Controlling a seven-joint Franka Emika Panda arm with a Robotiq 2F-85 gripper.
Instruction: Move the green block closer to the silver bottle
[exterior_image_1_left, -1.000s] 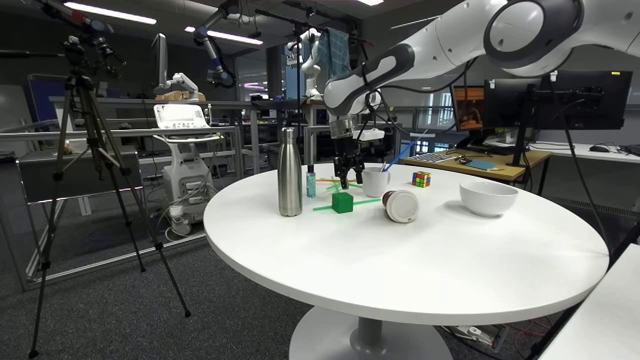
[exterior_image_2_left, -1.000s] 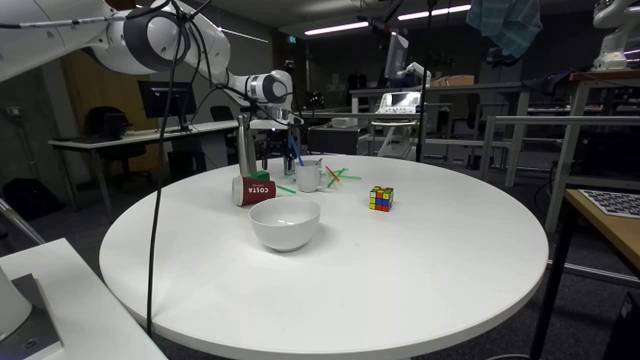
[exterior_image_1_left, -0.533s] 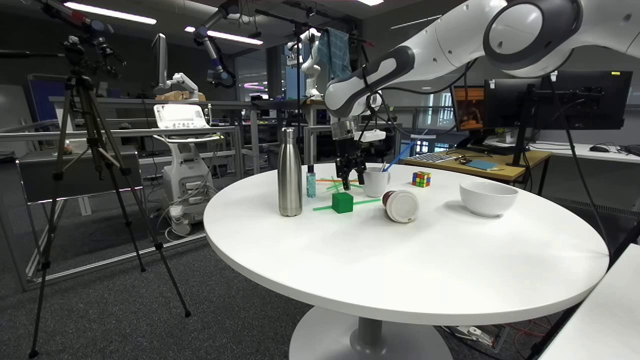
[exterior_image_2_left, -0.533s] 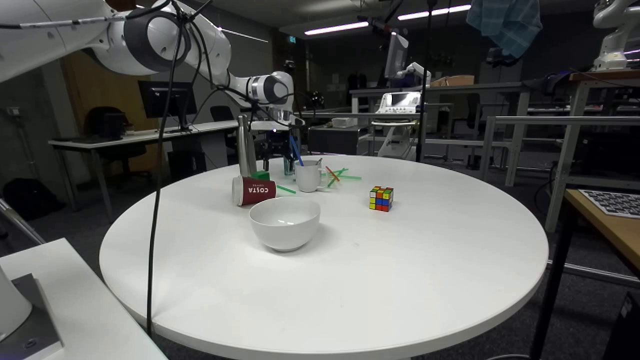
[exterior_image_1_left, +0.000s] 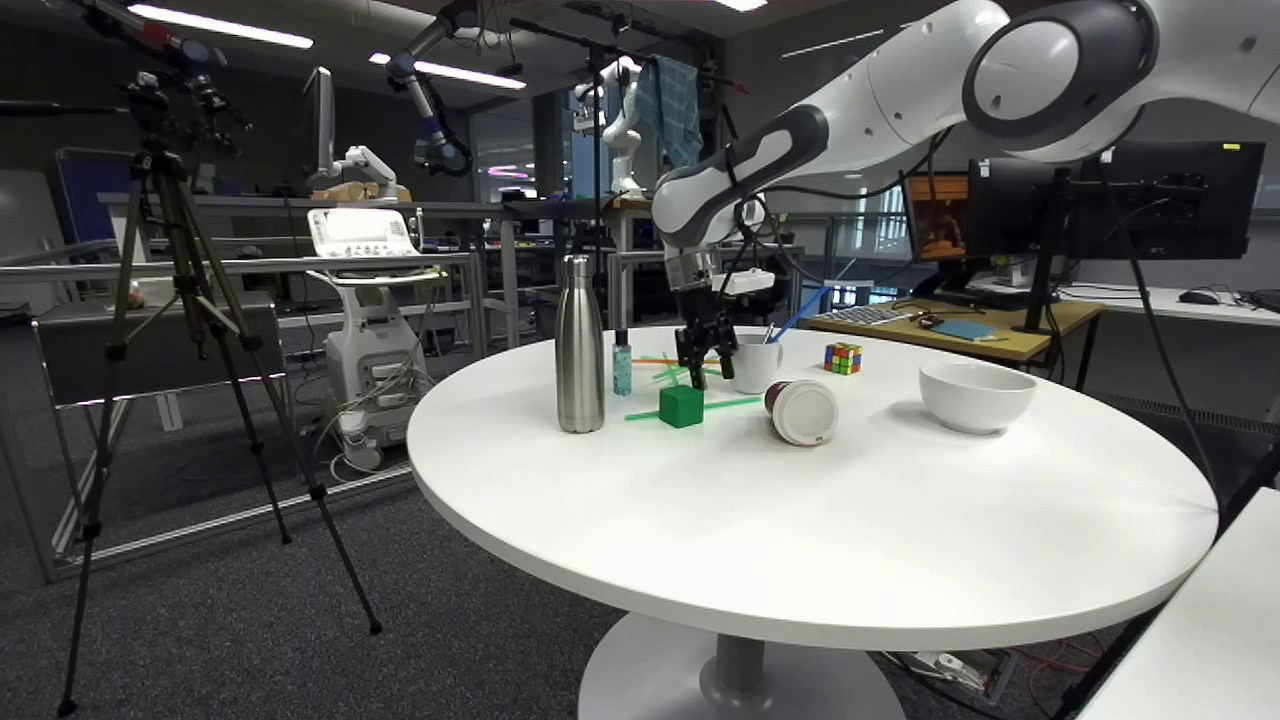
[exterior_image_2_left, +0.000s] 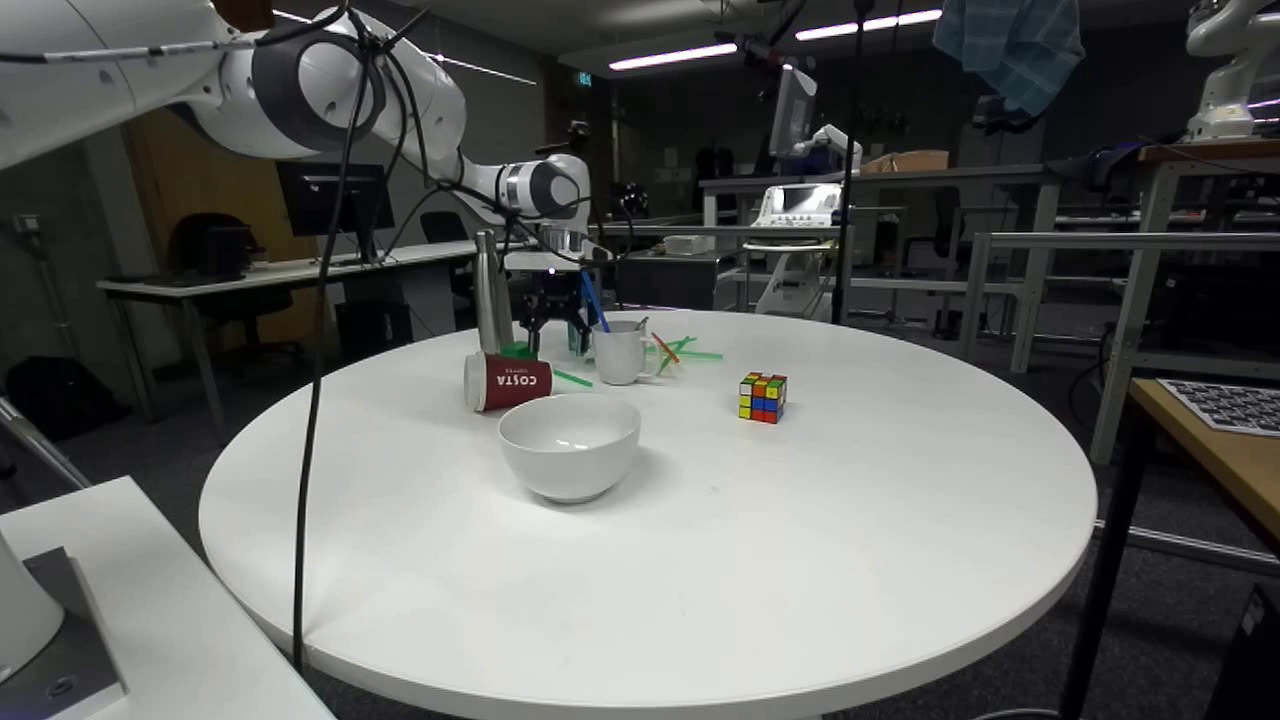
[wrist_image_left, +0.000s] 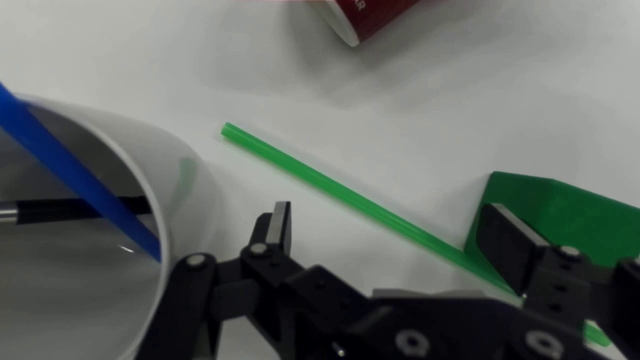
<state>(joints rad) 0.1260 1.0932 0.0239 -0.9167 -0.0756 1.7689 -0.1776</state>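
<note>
All positions ref. the green block (exterior_image_1_left: 681, 407).

In an exterior view, the block sits flat on the tabletop (exterior_image_1_left: 800, 540). The silver bottle (exterior_image_1_left: 580, 345) stands upright left of the block, near it w/ a visible gap; judge the task as not yet complete. A green straw (exterior_image_1_left: 732, 403) shows either side of the block; whether it runs beneath or just behind, you can't tell. The hand (exterior_image_1_left: 712, 378) points down just behind the block, offset right, i.e. away from the bottle side. This placement prob. suits a push toward the bottle, not a lift.

In an exterior view, the takeaway cup (exterior_image_2_left: 515, 381) lies on its side in front of the block and hides most of it; don't assess contact from here. The mug (exterior_image_2_left: 620, 352) stands upright right of the block, prob. as holder for the blue stick (exterior_image_2_left: 595, 303) leaning in it.

In the wrist view, the hand's fingers (wrist_image_left: 510, 245) are spread wide w/ nothing gripped btwn them. The block is outside that span: one finger overlaps it, poss. touching; contact can't be confirmed. If you push, apply force low, b/c high contact may tip the block. N.B. the mug is beyond the opposite finger, away from the block; check clearance before any return move. Expect the straw to poss. drag or roll w/ the block.
</note>
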